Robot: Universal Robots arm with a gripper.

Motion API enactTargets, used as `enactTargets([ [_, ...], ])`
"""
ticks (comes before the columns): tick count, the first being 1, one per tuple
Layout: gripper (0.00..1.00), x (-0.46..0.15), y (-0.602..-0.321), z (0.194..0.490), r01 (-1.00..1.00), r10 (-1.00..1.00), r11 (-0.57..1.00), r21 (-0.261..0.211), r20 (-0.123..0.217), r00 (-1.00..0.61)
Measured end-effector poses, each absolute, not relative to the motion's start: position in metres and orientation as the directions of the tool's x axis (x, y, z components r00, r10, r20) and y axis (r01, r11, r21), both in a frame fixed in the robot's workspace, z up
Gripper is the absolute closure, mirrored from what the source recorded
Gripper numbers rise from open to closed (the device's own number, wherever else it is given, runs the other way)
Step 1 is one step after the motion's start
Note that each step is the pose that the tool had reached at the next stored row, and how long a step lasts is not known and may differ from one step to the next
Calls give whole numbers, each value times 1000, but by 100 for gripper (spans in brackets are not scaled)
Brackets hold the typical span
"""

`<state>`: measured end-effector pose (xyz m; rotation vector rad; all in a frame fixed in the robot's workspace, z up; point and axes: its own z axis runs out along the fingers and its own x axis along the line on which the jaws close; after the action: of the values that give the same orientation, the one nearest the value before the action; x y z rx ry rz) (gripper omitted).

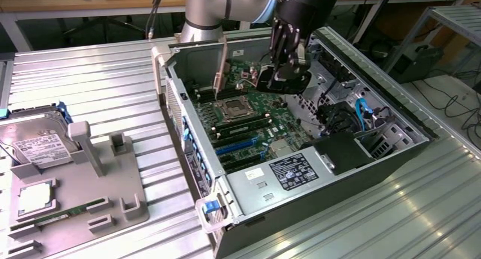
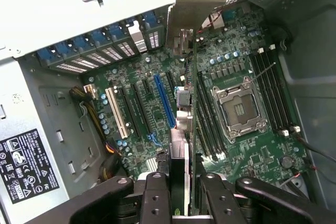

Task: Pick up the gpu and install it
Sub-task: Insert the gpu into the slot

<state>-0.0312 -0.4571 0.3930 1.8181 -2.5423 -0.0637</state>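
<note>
The wrist view shows the gpu (image 2: 185, 129) edge-on, pinched between the fingers of the gripper (image 2: 181, 198) and hanging above the motherboard (image 2: 236, 66) inside the open computer case (image 1: 391, 152), its silver bracket (image 2: 191, 19) toward the rear slot openings. The card sits between the blue expansion slot (image 2: 164, 100) and the memory slots beside the CPU socket (image 2: 239, 109), so it appears off the slot line; pressed down there, its edge could strike the board or memory latches. A narrow pinch may also let the card tilt and jam.
</note>
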Motion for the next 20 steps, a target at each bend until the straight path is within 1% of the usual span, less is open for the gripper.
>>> enactTargets([
  [20, 73, -31, -457, 386, -947, -948, 318, 45, -10, -319],
])
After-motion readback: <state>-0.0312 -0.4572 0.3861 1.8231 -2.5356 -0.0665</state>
